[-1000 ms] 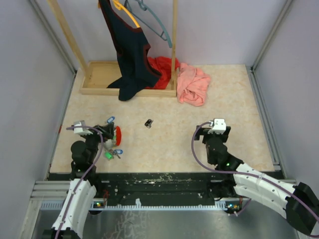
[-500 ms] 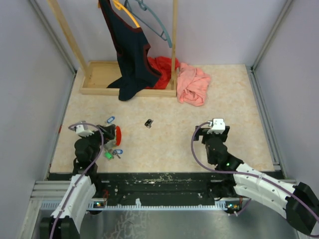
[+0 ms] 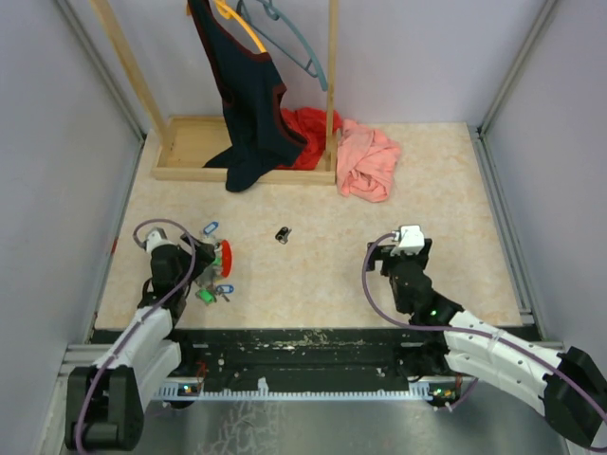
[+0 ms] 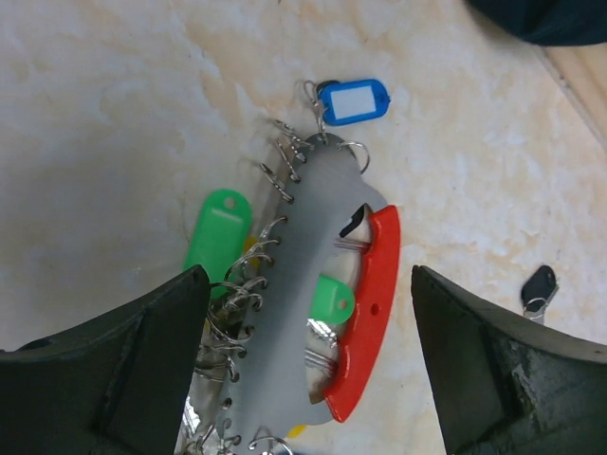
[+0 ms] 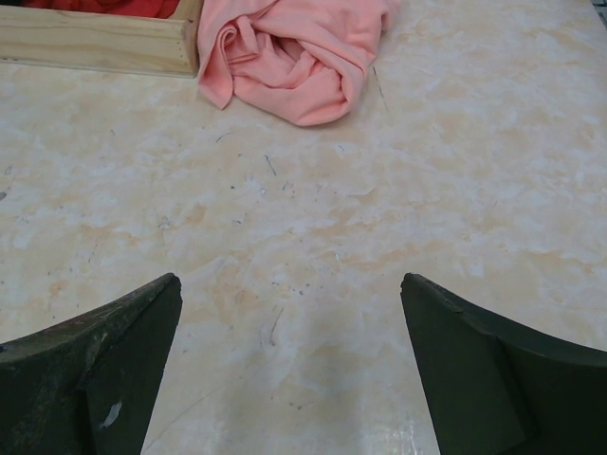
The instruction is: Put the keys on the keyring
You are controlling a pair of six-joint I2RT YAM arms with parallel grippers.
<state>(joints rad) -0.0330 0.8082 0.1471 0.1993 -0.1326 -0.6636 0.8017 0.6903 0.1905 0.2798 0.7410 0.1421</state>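
**A:** Where's the keyring (image 4: 368,308)?

**B:** It lies flat on the tabletop (image 4: 114,114), directly between the left hand's (image 4: 305,280) spread fingers, with keys (image 4: 220,237) bunched along one side.

**A:** How would it handle?

**B:** Probably light, stiff and slippery, so pinch its red rim. The right hand (image 5: 289,280) is also open and holds nothing.

Bright, even light; soft, blurry-edged shadows.

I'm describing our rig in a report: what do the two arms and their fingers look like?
The left arm and right arm are white-shelled with black joints. A purple cable loops along each, and a white block sits at each wrist. The fingers are broad, dark wedges.
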